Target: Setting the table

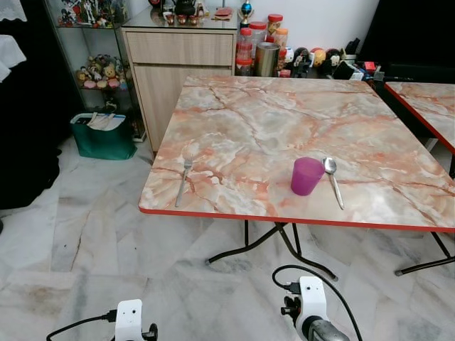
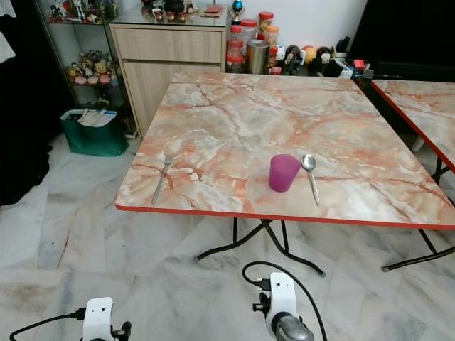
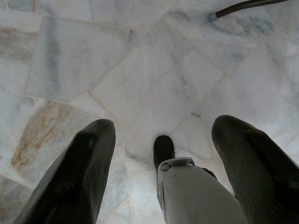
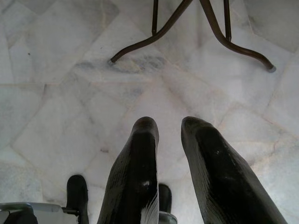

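Left gripper (image 3: 161, 135): hangs low over the marble floor (image 3: 140, 74), fingers spread wide, grasping nothing; idle
Fork (image 1: 184, 177): one; lies on the table's left near corner, tines pointing away from the robot, well apart from the cup
Table (image 1: 270, 128): one marble-patterned top with a red edge; a second like it shows at the far right
Cup (image 1: 306, 176): one, purple, upright near the front edge, right of centre
Spoon (image 1: 332, 180): one; just beside the cup on its right, bowl away from the robot, handle angled toward the front edge
Right gripper (image 4: 170, 133): also low over the floor near the table's legs, fingers a little apart with only a narrow gap, holding nothing
Step in hand: judged an approach to the table, neither arm raised yet
Doing it well: close in squarely on the front edge; stop short of the red rim; lift an arm only once within reach; come down on the thin cutlery from above, clear of the cup so it does not tip
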### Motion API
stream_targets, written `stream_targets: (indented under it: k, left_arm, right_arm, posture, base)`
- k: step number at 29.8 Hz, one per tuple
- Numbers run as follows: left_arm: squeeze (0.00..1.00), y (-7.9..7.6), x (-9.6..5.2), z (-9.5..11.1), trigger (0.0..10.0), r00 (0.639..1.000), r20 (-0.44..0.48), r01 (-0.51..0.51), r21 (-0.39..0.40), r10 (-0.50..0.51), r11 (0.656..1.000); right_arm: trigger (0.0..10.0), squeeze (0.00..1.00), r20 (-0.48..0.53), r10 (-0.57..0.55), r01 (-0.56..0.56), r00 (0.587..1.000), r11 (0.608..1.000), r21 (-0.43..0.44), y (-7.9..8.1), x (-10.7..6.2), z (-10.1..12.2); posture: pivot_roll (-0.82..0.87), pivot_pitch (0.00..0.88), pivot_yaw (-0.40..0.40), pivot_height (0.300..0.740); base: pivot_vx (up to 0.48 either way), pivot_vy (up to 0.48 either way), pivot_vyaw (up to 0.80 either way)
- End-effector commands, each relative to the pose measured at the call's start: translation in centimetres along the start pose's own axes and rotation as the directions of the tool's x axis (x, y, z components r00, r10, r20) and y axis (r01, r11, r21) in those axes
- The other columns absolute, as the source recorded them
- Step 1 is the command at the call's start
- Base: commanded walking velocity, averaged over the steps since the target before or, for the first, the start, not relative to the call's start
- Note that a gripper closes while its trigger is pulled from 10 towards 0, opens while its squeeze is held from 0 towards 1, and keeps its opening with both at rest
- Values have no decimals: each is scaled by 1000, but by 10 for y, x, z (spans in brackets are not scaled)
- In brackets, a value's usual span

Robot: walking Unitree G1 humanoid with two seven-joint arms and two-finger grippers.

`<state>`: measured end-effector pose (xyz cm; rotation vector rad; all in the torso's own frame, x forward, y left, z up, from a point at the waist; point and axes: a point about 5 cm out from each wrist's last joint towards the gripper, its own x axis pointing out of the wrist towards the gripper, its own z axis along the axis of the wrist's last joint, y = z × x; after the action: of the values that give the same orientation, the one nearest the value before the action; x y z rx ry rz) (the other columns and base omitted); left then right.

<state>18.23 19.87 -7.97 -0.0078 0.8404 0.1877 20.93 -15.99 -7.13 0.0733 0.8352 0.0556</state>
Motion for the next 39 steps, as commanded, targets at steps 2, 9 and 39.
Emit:
stream_targets:
  k: [2, 9, 39]
  left_arm:
    - [0, 4, 0, 4, 10000, 999, 34, -29, 5, 29, 1000]
    - [0, 17, 3, 32, 10000, 978, 176, -107, -30, 110, 994]
    - [0, -30, -41, 245, 10000, 518, 855, 83, -54, 3, 995]
  right_arm:
    - [10000, 0, -6, -9, 9, 1000, 1000, -5, -2, 0, 0]
    - [10000, 0, -12, -7, 7, 1000, 1000, -9, -2, -1, -2]
    - [10000, 0, -6, -17, 17, 1000, 1000, 2, -5, -1, -1]
  posture:
    - [11, 0, -38, 740]
    - [39, 0, -42, 740]
    - [33, 0, -52, 740]
  base:
    - [0, 0, 0]
    - [0, 0, 0]
    - [0, 0, 0]
